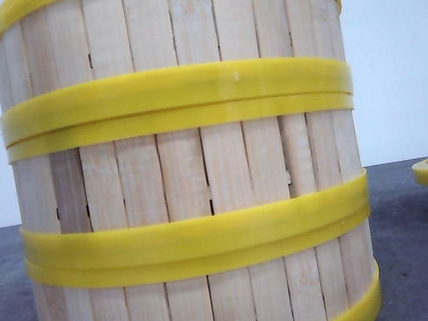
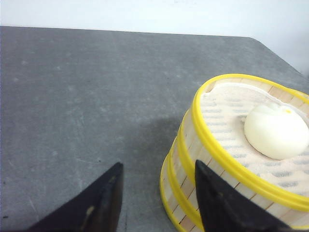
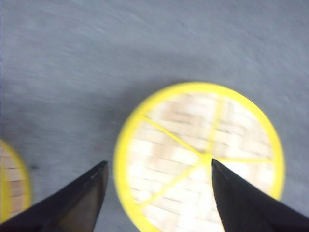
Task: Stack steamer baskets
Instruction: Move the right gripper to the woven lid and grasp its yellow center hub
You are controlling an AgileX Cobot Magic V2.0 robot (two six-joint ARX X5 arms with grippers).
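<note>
The three round steamer baskets with pale wooden slats and yellow plastic bands (image 1: 187, 173) stand one on top of another, right up close in the front view. The tall stack fills that picture from its left edge to past the middle, and its top and bottom are cut off by the frame. The bands of each basket sit touching the bands of the next one.

In the left wrist view the stack sits at the lower right, and the top basket is open. A round white bun (image 2: 276, 130) lies inside it on the woven floor. The left gripper (image 2: 157, 200) has its two black fingers spread apart with nothing between them. One finger is in front of the stack's wall; I cannot tell if it touches. The other is over bare table.

The dark grey table (image 2: 82, 96) has lots of free room on the left half of that view, out to its far edge by the white wall.

The right gripper (image 3: 159, 195) is spread wide too, with nothing in it, above the flat round woven lid with a yellow rim (image 3: 200, 154). This view is blurry. In the front view the lid's edge shows at the right, apart from the stack.
</note>
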